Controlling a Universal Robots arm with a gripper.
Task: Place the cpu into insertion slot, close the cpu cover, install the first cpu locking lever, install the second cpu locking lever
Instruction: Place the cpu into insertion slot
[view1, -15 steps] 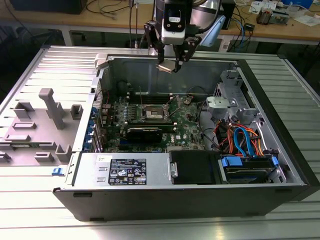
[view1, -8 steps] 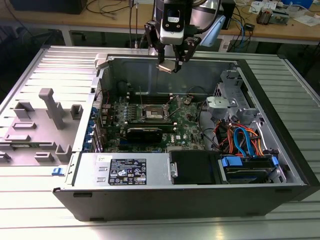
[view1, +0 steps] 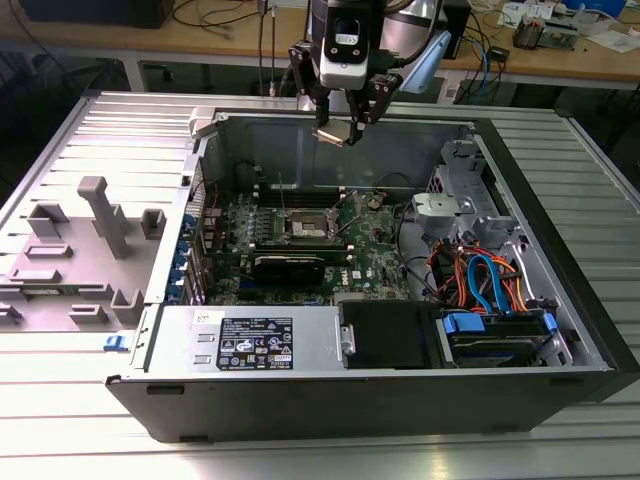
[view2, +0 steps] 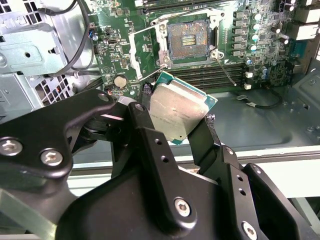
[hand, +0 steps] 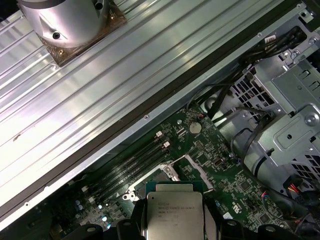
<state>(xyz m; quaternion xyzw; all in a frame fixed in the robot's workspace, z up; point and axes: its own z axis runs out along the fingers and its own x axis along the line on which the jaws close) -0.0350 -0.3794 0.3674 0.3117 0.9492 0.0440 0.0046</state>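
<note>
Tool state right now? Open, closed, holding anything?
tool: part open, holding the cpu between its fingers, up off the board and apart from the insertion slot.

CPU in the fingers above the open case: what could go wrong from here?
1. The cpu sits tilted between the fingers, gripped by its edges; it may slip, or meet the insertion slot crooked and harm its contacts.
2. The cpu cover and a thin locking lever stand open beside the slot; the fingers could snag them.
</note>
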